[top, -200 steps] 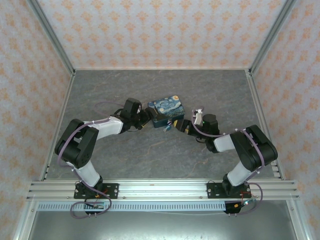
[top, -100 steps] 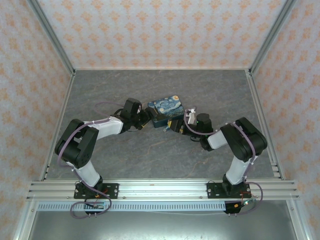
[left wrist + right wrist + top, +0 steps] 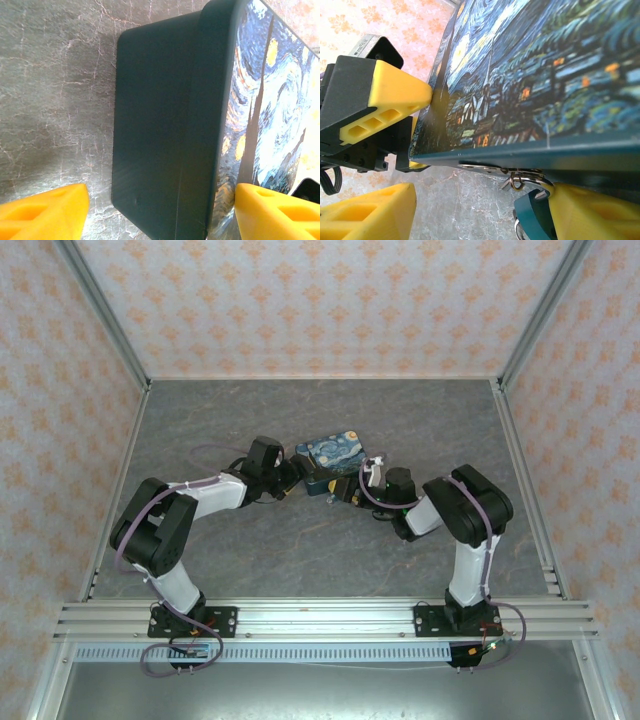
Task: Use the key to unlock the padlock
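Observation:
The painted tin box lies mid-table. My left gripper stands open at its left end. One yellow finger lies over the lid; floor shows between the other finger and the box's dark wall. My right gripper is open at the box's front. The small teal padlock hangs from the silver hasp and touches the inner face of the right finger. A small silver piece on a ring beside it may be the key.
Grey marbled floor runs from the box to the aluminium rail at the near edge. Patterned walls and metal posts close in three sides. The right arm's elbow sits right of the box.
The right arm has swung left, bringing its gripper up to the box's front by the padlock, and its jaws have narrowed a little. The left arm and the box have not moved.

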